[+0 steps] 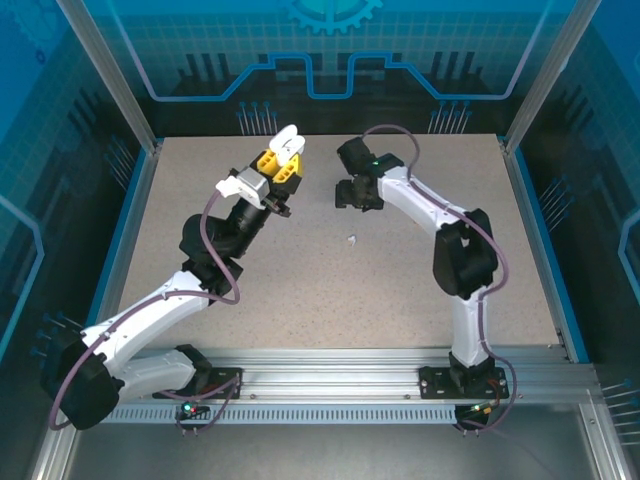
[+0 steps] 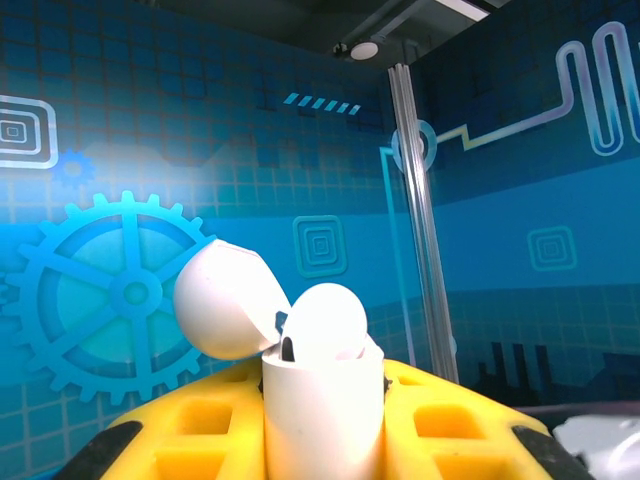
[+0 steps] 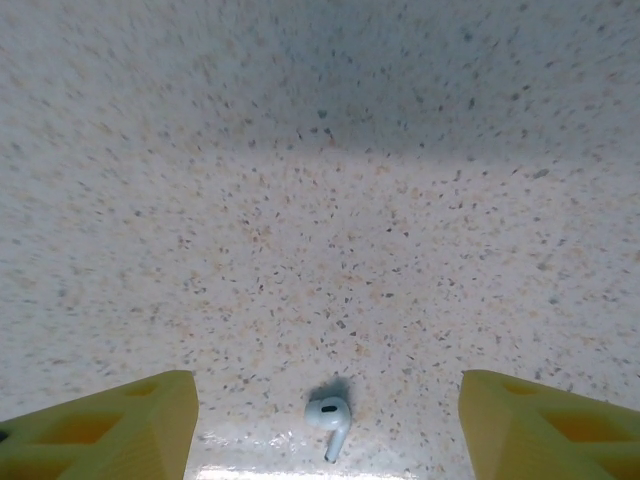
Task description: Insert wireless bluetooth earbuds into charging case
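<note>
Left gripper (image 2: 322, 405): yellow fingers (image 2: 200, 425) closed onto the lower body of the white charging case (image 2: 322, 420), one finger on each side, case upright between them. Lid (image 2: 222, 300) hinged open and tipped to the left in the left wrist view. A rounded white body (image 2: 330, 318) stands in the case's mouth, consistent with an earbud head; cannot confirm from this angle. In the top view the left gripper (image 1: 277, 166) is raised above the far-left part of the table (image 1: 300, 300), with the case (image 1: 288, 141) projecting past the fingertips toward the far wall. Right gripper (image 3: 327, 385): the two yellow fingers (image 3: 110, 425) sit at the bottom corners of the right wrist view, spread wide, nothing between them but table (image 3: 320, 200); it holds nothing. One glossy white earbud (image 3: 328, 415) lies on the speckled surface between the fingertips, touching neither, bulb end up-frame and stem pointing down-frame. In the top view the right gripper (image 1: 356, 194) is right of the left gripper, at the far centre of the table, and the earbud (image 1: 352, 238) is a small white speck just on its near side, well apart from the case. Blue patterned panels enclose the table.
</note>
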